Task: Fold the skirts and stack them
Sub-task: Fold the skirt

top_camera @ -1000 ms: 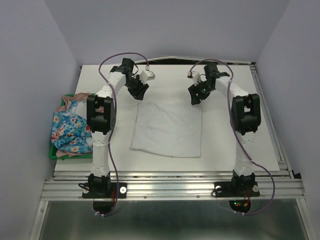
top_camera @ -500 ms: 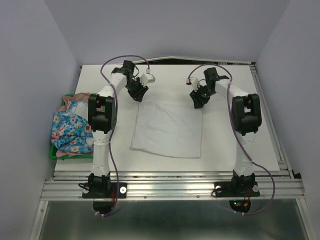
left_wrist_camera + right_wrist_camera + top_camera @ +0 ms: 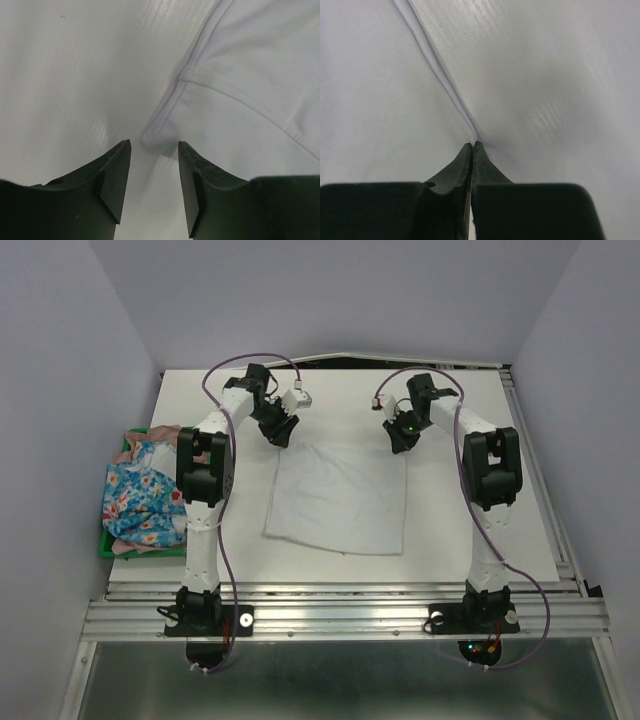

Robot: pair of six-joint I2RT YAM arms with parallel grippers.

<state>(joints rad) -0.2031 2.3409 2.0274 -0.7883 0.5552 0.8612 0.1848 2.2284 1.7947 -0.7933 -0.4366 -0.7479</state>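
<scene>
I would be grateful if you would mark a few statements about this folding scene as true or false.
1. The white skirt lies spread flat near the middle of the table. True.
2. The left gripper has its jaws shut. False: the jaws stand open, one on each side of the white skirt's far left corner.
3. The right gripper has its jaws shut at the white skirt's far right edge. True: the hem runs right into the closed tips, so it appears pinched.
4. The floral skirt lies on top of the white skirt. False: it sits bunched in the green tray at the table's left edge, apart from the white skirt.
</scene>
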